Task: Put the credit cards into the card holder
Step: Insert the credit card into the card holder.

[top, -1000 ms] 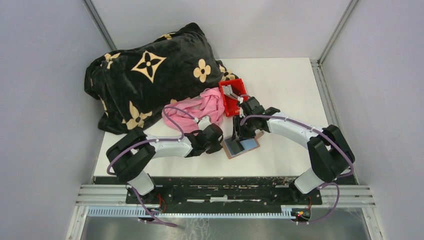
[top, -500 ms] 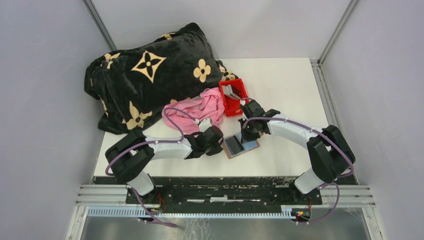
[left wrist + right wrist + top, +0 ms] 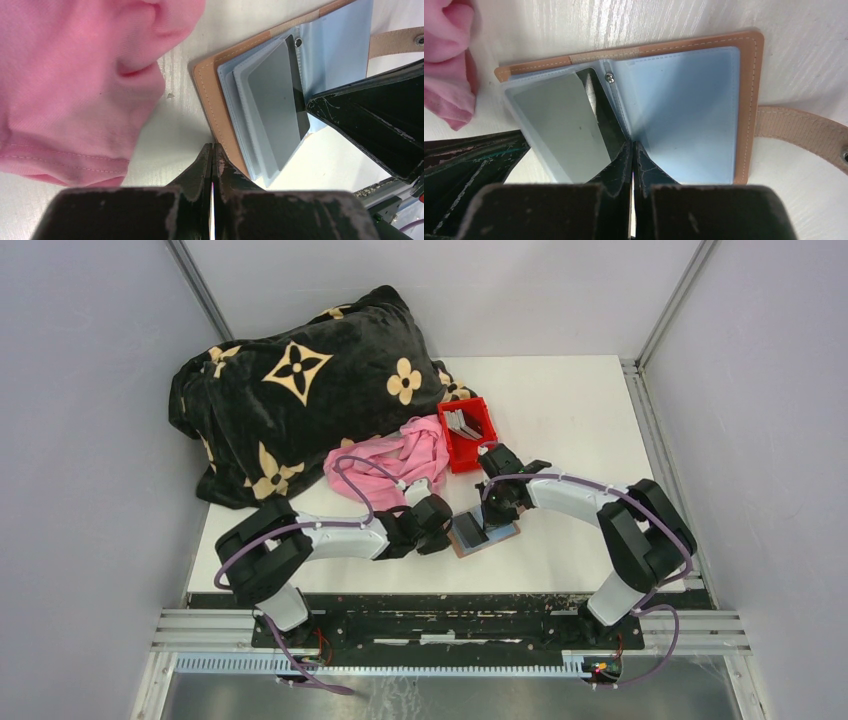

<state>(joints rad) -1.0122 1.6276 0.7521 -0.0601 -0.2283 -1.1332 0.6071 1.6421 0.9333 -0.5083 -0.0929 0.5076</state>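
The card holder point(image 3: 484, 531) lies open on the table, brown leather outside point(image 3: 751, 100) and light blue pockets inside. A grey credit card point(image 3: 556, 125) sits in its left pocket, also visible in the left wrist view as the grey card point(image 3: 272, 100). My right gripper point(image 3: 631, 143) is shut with nothing between its jaws, its tip down on the holder's fold at that card's edge. My left gripper point(image 3: 213, 146) is shut and empty, its tip at the holder's brown outer edge point(image 3: 212, 95). More credit cards point(image 3: 461, 423) stand in the red bin point(image 3: 478, 445).
A pink cloth point(image 3: 400, 460) lies just left of the holder and close to the left gripper. A black patterned blanket point(image 3: 300, 390) fills the back left. The holder's snap tab point(image 3: 804, 130) sticks out to the right.
My right gripper has gone from open to shut and dropped onto the open holder. The left gripper has slid a little right, up to the holder's edge.
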